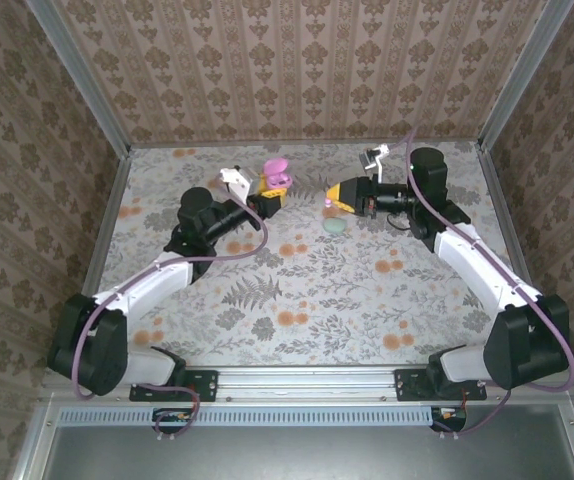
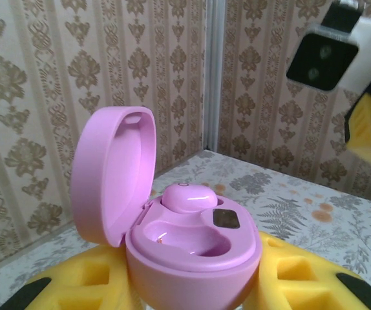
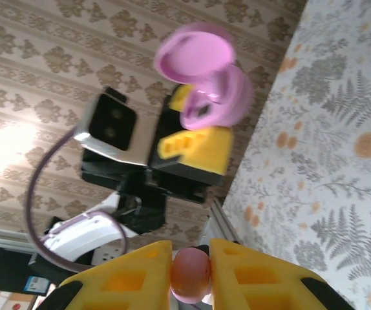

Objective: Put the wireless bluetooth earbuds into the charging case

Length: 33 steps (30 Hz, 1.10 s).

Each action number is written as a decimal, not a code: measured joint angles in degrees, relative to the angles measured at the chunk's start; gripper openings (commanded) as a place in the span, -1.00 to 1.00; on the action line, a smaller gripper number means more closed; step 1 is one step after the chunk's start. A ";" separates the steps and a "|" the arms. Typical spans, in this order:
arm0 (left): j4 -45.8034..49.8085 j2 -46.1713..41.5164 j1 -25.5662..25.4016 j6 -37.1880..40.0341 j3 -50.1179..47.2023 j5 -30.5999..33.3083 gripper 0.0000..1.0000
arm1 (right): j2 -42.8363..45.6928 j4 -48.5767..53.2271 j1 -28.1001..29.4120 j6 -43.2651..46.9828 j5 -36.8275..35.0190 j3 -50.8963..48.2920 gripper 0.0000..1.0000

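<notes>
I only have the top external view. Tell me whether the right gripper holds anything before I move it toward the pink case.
Observer: The right gripper is shut on a pink earbud, pinched between its yellow fingers.
Operator: Report the case's slots.
Observer: The pink case is open. A second earbud sits in the far slot, and the near slot is empty.
Operator: Say how the case is held.
Observer: The left gripper clamps it from both sides, with the lid raised.

Near the table's far edge, the left gripper clamps the open case while the facing right gripper pinches an earbud.
</notes>
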State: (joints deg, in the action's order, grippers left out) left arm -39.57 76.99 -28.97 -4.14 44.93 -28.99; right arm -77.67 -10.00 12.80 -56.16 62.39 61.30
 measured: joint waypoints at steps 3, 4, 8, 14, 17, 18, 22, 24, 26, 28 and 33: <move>-0.96 1.33 -0.26 -0.44 0.22 -1.49 -0.47 | 0.00 -0.98 0.02 -2.40 0.37 1.92 -0.54; -1.53 1.68 -0.31 -0.66 0.26 -2.01 -0.46 | 0.04 -0.98 0.17 -2.60 0.39 2.75 -0.54; -4.20 3.17 -0.42 -1.92 0.39 -3.69 -0.46 | 0.09 2.51 1.81 -0.33 -0.90 6.69 -0.55; -6.69 5.40 -1.07 -2.99 1.68 -6.58 -0.46 | 0.37 7.91 5.86 5.25 -6.10 10.01 -0.55; -7.61 6.16 -1.49 -3.41 2.51 -7.96 -0.46 | 0.20 9.94 7.52 6.84 -8.15 10.88 -0.54; -7.82 6.32 -1.62 -3.45 2.67 -8.41 -0.46 | 0.00 10.49 7.96 7.28 -8.55 11.39 -0.54; -8.68 6.75 -2.21 -3.72 3.28 -9.86 -0.46 | -0.70 12.13 9.84 9.20 -11.26 13.64 -0.54; -9.11 6.75 -2.51 -3.82 3.30 -10.27 -0.46 | -0.92 12.31 10.51 9.79 -12.68 14.34 -0.55; -9.44 6.75 -2.56 -3.85 3.30 -10.56 -0.46 | -1.09 13.03 10.97 10.21 -14.27 14.86 -0.55; -9.73 6.75 -2.56 -3.85 3.32 -10.78 -0.46 | -1.27 13.60 11.30 10.86 -15.82 14.97 -0.55; -9.77 6.75 -2.56 -3.87 3.39 -11.15 -0.46 | -3.56 16.37 12.22 12.74 -20.59 16.70 -0.55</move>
State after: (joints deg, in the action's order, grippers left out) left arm -49.34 83.74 -31.53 -8.01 48.31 -40.14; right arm -81.23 6.37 25.02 -43.42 41.80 78.00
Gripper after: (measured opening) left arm 0.344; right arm 0.225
